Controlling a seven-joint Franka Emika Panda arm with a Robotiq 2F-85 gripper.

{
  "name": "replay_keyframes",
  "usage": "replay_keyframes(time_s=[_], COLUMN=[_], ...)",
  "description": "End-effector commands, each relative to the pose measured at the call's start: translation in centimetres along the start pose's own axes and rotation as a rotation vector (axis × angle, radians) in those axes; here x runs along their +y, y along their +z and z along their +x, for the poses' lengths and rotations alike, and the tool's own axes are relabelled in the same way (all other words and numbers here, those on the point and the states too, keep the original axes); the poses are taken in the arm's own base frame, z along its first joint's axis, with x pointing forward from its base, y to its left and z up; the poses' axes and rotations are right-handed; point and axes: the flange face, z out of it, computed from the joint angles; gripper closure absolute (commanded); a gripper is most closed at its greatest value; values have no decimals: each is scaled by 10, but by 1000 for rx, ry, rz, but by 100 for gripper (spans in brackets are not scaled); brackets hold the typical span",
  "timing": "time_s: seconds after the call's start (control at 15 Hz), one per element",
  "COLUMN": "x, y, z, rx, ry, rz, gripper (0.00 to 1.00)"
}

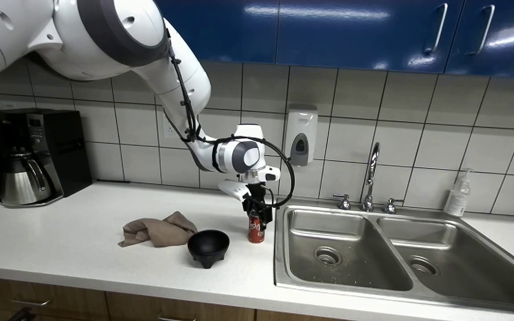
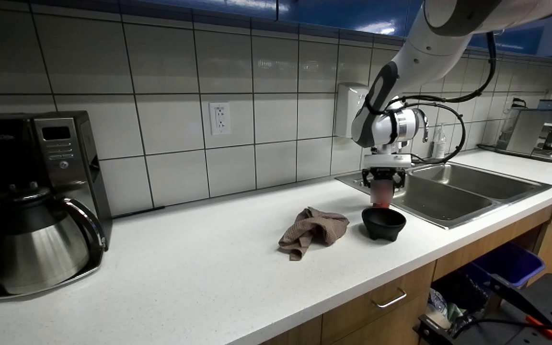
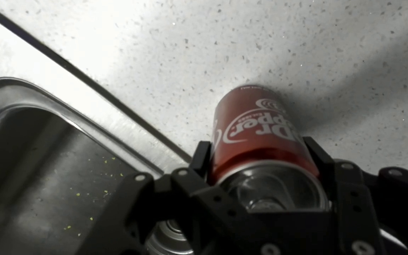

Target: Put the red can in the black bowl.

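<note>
The red can (image 1: pixel 256 236) stands upright on the white counter, just left of the sink in an exterior view. Its lower part also shows in another exterior view (image 2: pixel 381 205), where its upper part is blurred. My gripper (image 1: pixel 257 219) points down over the can's top. In the wrist view the fingers (image 3: pixel 260 156) press against both sides of the can (image 3: pixel 257 124), near its silver lid. The black bowl (image 1: pixel 208 255) stands upright on short legs, near the can and closer to the counter's front edge. It also shows in an exterior view (image 2: pixel 384 229) and is out of the wrist view.
A crumpled brown cloth (image 1: pixel 161 232) lies beside the bowl. The double steel sink (image 1: pixel 279 249) borders the can, with a faucet (image 1: pixel 370 178) behind it. A soap dispenser (image 1: pixel 301 136) hangs on the wall. A coffee maker (image 1: pixel 58 147) stands at the far end.
</note>
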Motion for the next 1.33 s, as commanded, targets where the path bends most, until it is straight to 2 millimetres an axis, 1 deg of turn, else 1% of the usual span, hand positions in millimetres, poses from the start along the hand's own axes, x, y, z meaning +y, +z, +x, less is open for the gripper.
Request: replay_keyframes(time_s=[0.0,0.4,0.73,1.07,1.27], x=[3,6,14,23,27], y=[-2,-22,-46,-76,-94], z=[8,-1,-8,-26,-42], rx=[-14,14,48,89,115], ry=[28,3,-8,-44,-74], rz=[2,27,54,88,119], gripper=[60,60,60,60,60])
